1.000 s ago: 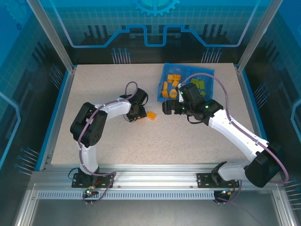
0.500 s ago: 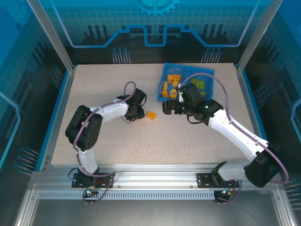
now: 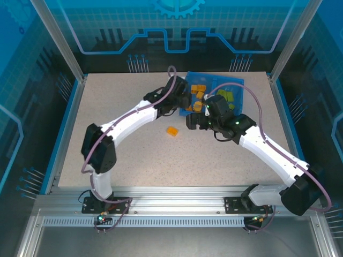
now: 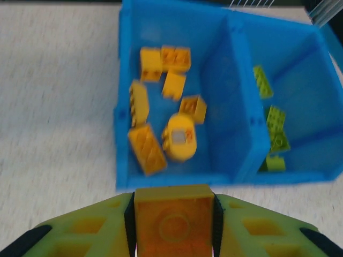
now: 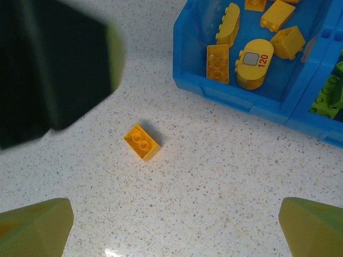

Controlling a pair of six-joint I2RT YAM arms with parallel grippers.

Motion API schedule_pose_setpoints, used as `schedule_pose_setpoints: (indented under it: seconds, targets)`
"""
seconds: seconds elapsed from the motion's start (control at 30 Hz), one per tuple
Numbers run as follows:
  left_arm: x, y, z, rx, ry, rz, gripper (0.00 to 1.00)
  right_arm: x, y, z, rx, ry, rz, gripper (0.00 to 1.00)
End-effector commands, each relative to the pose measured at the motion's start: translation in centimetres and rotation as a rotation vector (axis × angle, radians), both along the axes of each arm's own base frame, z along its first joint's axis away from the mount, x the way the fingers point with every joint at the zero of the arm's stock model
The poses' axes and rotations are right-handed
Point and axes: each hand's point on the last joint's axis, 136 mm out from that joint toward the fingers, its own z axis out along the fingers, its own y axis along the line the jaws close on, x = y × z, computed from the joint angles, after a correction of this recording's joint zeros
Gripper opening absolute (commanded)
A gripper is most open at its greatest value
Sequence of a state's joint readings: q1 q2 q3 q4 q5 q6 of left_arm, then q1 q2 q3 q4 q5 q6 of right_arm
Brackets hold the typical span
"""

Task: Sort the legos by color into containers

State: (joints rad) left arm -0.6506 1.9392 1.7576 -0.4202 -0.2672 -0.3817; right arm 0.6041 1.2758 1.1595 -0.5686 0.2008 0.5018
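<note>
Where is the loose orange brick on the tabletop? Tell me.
In the top view, the small orange plastic brick lies alone on the speckled tabletop, just off the blue plastic tray's near left corner, ahead of the open right hand.

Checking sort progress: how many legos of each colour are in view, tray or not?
Orange legos: 9 (7 in tray, 1 in left claw, 1 on table)
Green legos: 4 visible, all in tray
Total: 13
</note>
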Motion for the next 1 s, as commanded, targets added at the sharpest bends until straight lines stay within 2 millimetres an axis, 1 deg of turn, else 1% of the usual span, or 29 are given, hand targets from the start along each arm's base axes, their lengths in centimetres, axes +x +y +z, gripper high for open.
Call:
schedule_pose_setpoints:
  seconds: [0.0,0.07,0.1,0.2,0.33,0.47,0.57,0.67,0.7,0.73,0.77,0.83,0.9,0.97]
  targets:
    - [4.4,-2.2,-1.5,0.093,-0.08,-0.057,0.4,-0.8,-0.5,0.6,-0.005,-0.013,-0.016,1.0]
    - [6.5,-3.4,-1.3,0.087,-0.106,-0.055,0.4,-1.0,-0.7,0.7,-0.005,-0.014,-0.021,1.0]
    - [7.6,-3.7,-1.4,0.09,-0.114,-0.046,0.4,-1.2,-0.8,0.8,-0.006,-0.017,-0.023,1.0]
    - [10.2,-4.6,-2.2,0.097,-0.141,-0.031,0.43,-1.5,-1.3,1.1,-0.008,-0.028,-0.034,1.0]
    - [11.6,-6.0,-1.9,0.072,-0.191,-0.052,0.51,-1.8,-2.0,1.3,-0.017,-0.042,-0.046,1.0]
    - [11.4,-6.0,-0.3,0.037,-0.208,-0.037,0.55,-2.0,-2.3,1.6,-0.022,-0.048,-0.05,1.0]
    - [10.2,-5.4,1.5,0.018,-0.198,-0.028,0.54,-2.0,-2.4,1.8,-0.021,-0.054,-0.051,1.0]
    - [8.0,-4.2,3.5,-0.005,-0.192,-0.007,0.54,-2.0,-2.4,2.0,-0.014,-0.062,-0.051,1.0]
    - [7.0,-3.7,4.4,-0.02,-0.197,0.0,0.54,-2.0,-2.4,2.0,-0.014,-0.063,-0.053,1.0]
    - [6.0,-3.2,4.7,-0.031,-0.198,0.005,0.54,-1.9,-2.4,2.0,-0.013,-0.064,-0.054,1.0]
    - [4.7,-2.5,5.5,-0.049,-0.207,0.012,0.54,-1.9,-2.3,2.0,-0.011,-0.064,-0.053,1.0]
    - [2.4,-1.2,6.1,-0.076,-0.219,0.02,0.55,-1.8,-2.2,2.0,-0.005,-0.064,-0.051,1.0]
    - [-0.2,0.2,6.4,-0.095,-0.219,0.018,0.55,-1.7,-1.9,2.0,0.002,-0.063,-0.047,1.0]
    - [-2.4,1.6,6.0,-0.09,-0.201,0.0,0.55,-1.5,-1.7,2.1,0.006,-0.065,-0.04,1.0]
